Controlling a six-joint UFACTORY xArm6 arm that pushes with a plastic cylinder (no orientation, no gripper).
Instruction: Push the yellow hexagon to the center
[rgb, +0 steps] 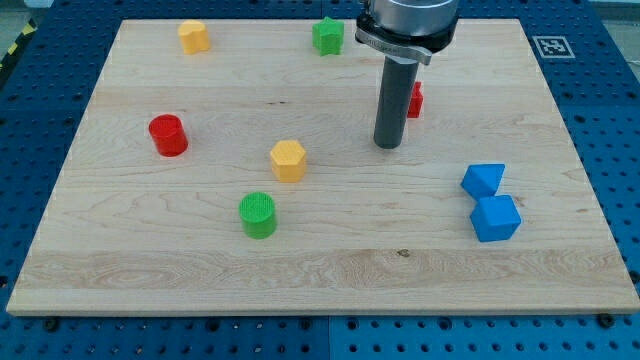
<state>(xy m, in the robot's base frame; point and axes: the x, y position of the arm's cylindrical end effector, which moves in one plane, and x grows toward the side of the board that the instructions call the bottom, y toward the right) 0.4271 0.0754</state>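
The yellow hexagon (288, 160) sits on the wooden board (180, 270), a little left of the board's middle. My tip (388, 146) stands on the board to the right of it and slightly higher in the view, about a hundred pixels away and not touching it. A second yellow block (194, 37) lies near the top left corner.
A red cylinder (168, 135) is at the left. A green cylinder (258, 215) lies below and left of the hexagon. A green star-shaped block (327, 36) is at the top. A red block (414, 99) is partly hidden behind the rod. Two blue blocks (483, 180) (496, 218) sit at the right.
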